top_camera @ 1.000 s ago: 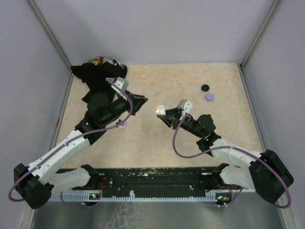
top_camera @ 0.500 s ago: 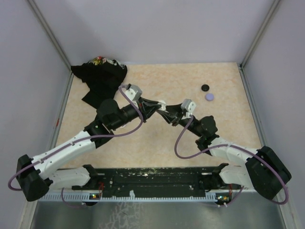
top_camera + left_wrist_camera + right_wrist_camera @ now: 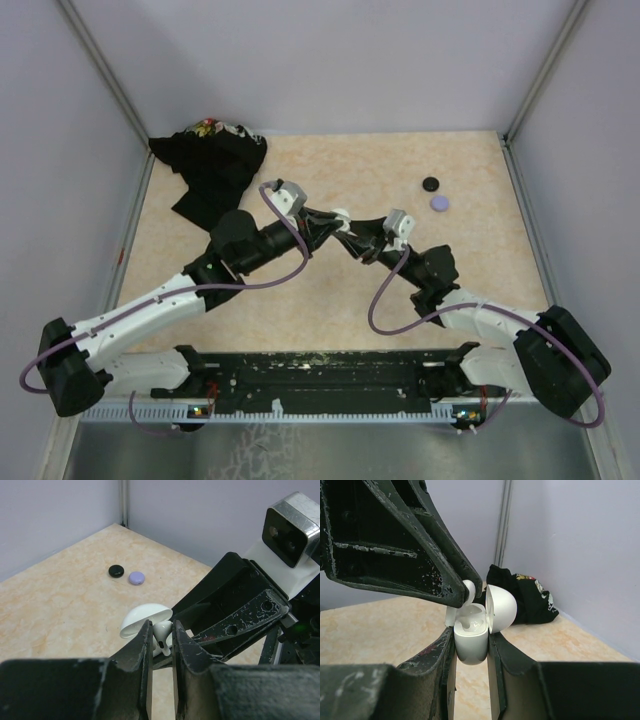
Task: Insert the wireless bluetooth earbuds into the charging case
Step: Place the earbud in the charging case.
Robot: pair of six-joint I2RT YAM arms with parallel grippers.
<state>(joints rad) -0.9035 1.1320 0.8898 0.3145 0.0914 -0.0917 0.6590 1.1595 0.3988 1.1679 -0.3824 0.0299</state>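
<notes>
Earbud [image 3: 161, 629], pinched in the left jaws, has swung in from the left to the open case [image 3: 470, 647] clamped in the right jaws; insertion looks imminent.

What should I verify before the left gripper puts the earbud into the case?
1. Lid open: ok, it is swung back.
2. Right gripper holds the case: ok, clamped on both sides.
3. Left gripper holds the earbud: ok, pinched in it.
4. Earbud close to the opening: ok, just above the case rim.
5. Earbud lined up with the slot: cannot tell.
6. Discs out of the way: ok, they lie far off.
</notes>
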